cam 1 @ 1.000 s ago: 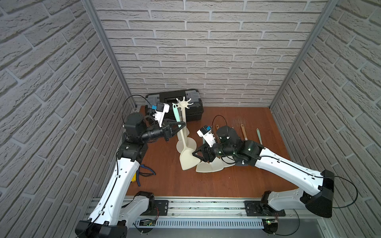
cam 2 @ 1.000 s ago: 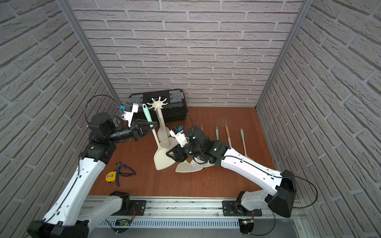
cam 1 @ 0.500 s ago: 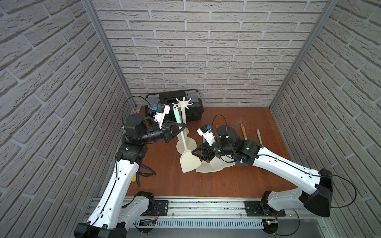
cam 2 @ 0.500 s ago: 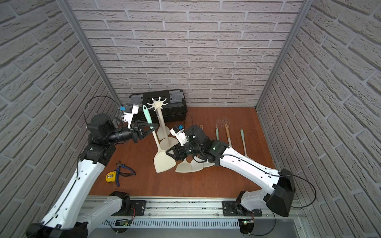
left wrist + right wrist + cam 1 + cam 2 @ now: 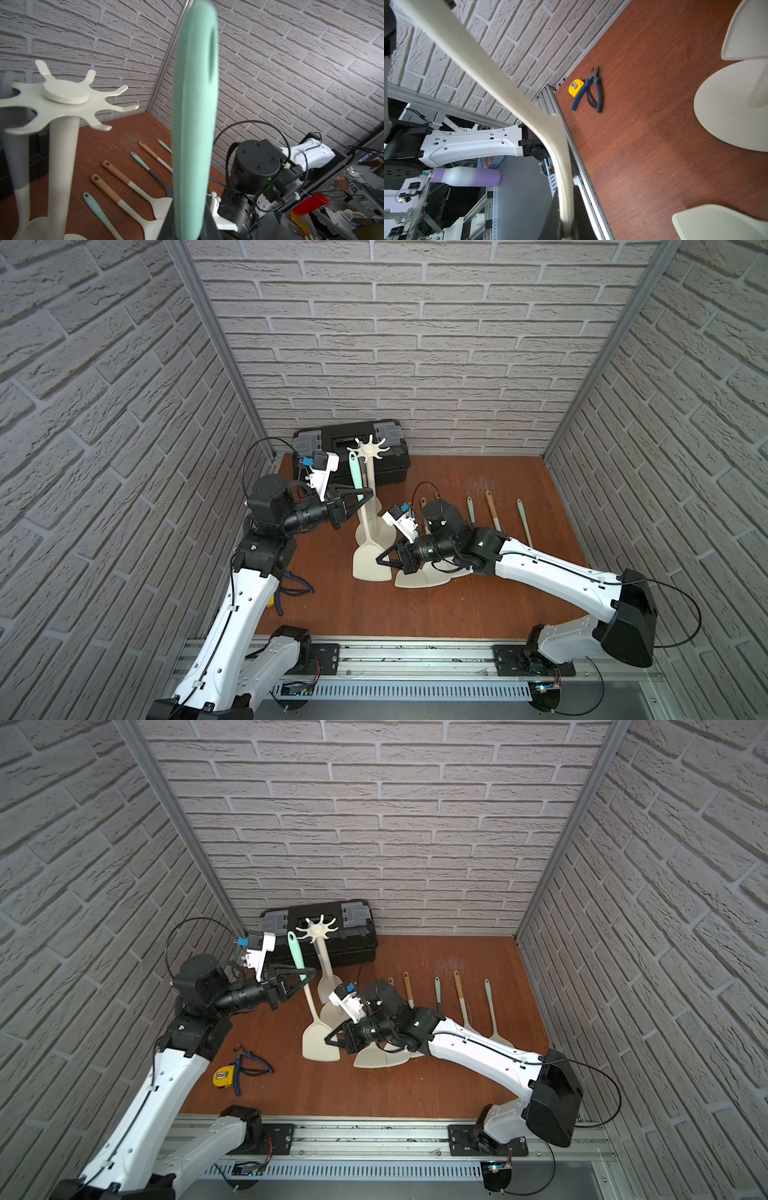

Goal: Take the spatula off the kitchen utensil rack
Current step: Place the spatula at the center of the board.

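The smooth mint handle of the spatula (image 5: 370, 564) is clamped in the jaws of the left gripper (image 5: 365, 495). It is held clear of the hooks, just left of the thin pole and star-shaped crown of the cream kitchen utensil rack (image 5: 368, 452). Its flat cream blade is pinched by the closed jaws of the right gripper (image 5: 380, 563), well above the reddish wooden surface (image 5: 457, 605).

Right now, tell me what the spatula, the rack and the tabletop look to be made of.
The spatula: mint handle looks like matte silicone, soft-edged, no glare; cream blade likely the same. The rack: probably moulded plastic, smooth with a soft sheen on the prongs; coated metal is possible. The tabletop: reddish wood grain, semi-matte, perhaps laminate.
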You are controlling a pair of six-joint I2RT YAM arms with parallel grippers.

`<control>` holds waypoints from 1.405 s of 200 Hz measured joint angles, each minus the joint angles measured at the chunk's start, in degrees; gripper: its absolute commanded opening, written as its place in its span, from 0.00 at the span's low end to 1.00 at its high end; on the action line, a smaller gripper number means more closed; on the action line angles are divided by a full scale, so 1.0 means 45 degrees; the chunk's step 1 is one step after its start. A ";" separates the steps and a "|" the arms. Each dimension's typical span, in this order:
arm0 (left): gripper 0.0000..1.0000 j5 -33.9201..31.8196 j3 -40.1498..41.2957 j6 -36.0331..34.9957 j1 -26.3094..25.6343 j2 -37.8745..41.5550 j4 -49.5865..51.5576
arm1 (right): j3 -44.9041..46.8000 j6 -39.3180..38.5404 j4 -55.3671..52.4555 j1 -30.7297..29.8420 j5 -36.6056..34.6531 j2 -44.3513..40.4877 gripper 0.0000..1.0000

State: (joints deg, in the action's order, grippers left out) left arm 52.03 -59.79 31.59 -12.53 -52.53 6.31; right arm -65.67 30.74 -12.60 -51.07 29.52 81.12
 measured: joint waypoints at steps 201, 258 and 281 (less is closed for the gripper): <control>0.10 -1.3556 0.2569 0.1423 -0.6844 0.2089 0.2890 | 0.0835 0.1073 0.0185 -0.0860 -0.3211 -0.0063 0.03; 0.00 -1.4178 0.2191 0.1175 -0.6858 0.1860 0.3696 | 0.0835 0.1015 0.0185 -0.0894 -0.3245 0.0049 0.46; 0.00 -1.4503 0.1690 0.0845 -0.6353 0.1919 0.5042 | 0.0835 0.0719 -0.0068 -0.0942 -0.3453 0.0024 0.50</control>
State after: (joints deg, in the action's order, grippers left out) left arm -13.23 -52.18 35.40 -41.12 -43.90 28.99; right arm -61.91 33.98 -12.91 -55.31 13.98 81.23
